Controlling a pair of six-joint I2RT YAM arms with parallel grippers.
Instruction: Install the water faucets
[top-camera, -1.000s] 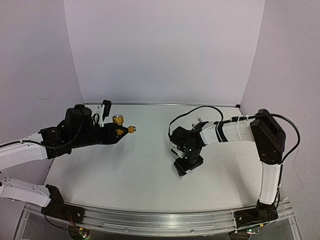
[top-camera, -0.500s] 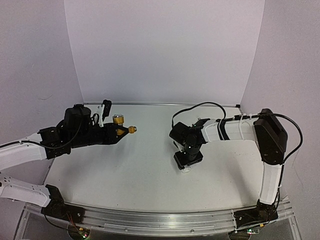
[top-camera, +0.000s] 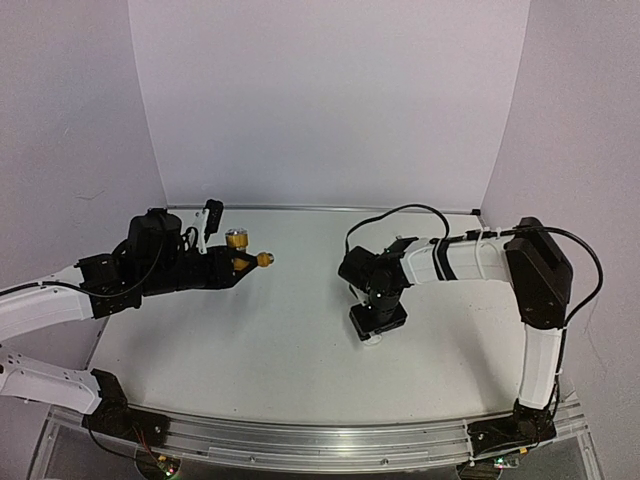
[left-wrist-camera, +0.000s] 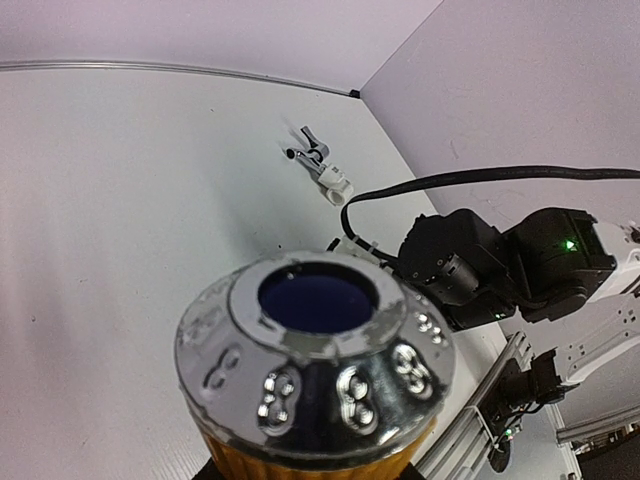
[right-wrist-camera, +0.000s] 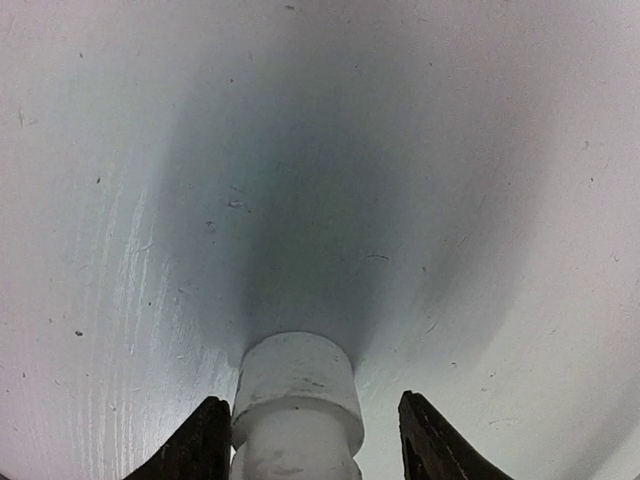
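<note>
1. The right gripper (top-camera: 376, 326) stands low over the table (top-camera: 280, 350), its jaws apart on both sides of an upright white fitting (right-wrist-camera: 295, 395). One finger is almost touching and the other is not, so an uneven closing could push the fitting over.
2. The left gripper (top-camera: 228, 268) is clamped on the brass faucet (top-camera: 243, 262), in the air at the left. A loose hold could let it turn during joining.
3. This faucet is gold, with a shiny silver cap and a dark blue centre. The silver faucet (left-wrist-camera: 312, 156) lies far on the table.

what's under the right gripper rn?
White pipe fitting between the open fingers of the right gripper, on the table. Wrist view shows one end only; from above the gripper covers nearly all of it, so its pose is unclear.
</note>
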